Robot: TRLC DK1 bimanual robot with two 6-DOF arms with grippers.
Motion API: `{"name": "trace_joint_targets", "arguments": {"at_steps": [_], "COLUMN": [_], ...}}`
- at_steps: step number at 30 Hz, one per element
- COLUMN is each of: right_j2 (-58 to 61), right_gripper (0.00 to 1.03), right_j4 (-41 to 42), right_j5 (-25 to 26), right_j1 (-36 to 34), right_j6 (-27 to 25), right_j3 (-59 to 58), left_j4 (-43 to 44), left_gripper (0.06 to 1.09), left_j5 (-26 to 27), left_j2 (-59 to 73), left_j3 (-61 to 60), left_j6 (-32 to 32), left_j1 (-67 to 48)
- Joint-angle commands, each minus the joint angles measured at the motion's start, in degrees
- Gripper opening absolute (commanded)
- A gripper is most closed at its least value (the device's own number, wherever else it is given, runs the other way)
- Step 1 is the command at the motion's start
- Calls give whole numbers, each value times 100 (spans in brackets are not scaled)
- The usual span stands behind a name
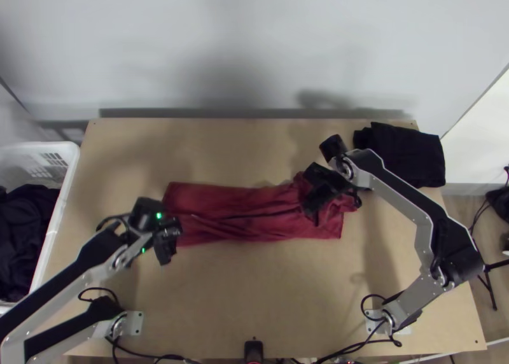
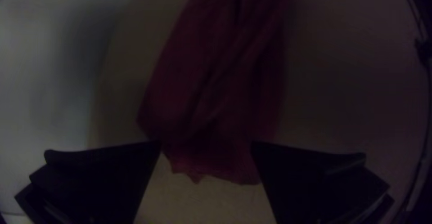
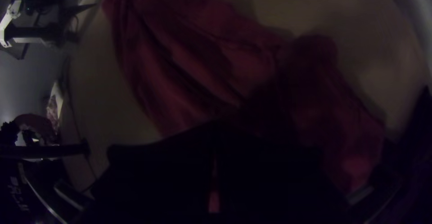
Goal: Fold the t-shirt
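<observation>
The jaws of the right gripper (image 1: 321, 191) are pressed nearly together, pinching the dark red cloth t-shirt (image 1: 216, 198) where it bunches near its right end. The left gripper (image 1: 167, 240) has its jaws wide apart at the shirt's left end. The shirt lies as a long, creased strip across the middle of the light wooden desk (image 1: 254, 300). A folded black cloth (image 1: 407, 154) lies at the desk's far right corner; a white plastic basket (image 1: 71, 167) with dark cloth (image 1: 28, 217) stands beside the left edge.

red t-shirt (image 1: 254, 214), folded into a creased strip on the table (image 1: 254, 300).
</observation>
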Motion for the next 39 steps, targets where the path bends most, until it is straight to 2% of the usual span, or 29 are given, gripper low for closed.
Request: {"name": "trace_joint_targets", "arguments": {"at_steps": [1,7,15,39], "right_j2": [195,248,256,380], "right_gripper": [3,3,3,3], "right_j4": [131,228,272,351], "right_j5": [-69,-104,-148,-218], "right_j1": [51,77,77,77], "right_j6": [32,129,147,164], "right_j3": [4,12,-5,30], "left_j4": [47,-32,346,1911], "left_gripper": [103,103,103,103], "left_j5": [-537,-510,-545,-712], "left_j2": [-723,-829,-697,200], "left_j3": [-640,-859,-1097,-1413], "left_j6": [238,422,589,1011], "left_j1": [-911,-1087,-1272,-797]}}
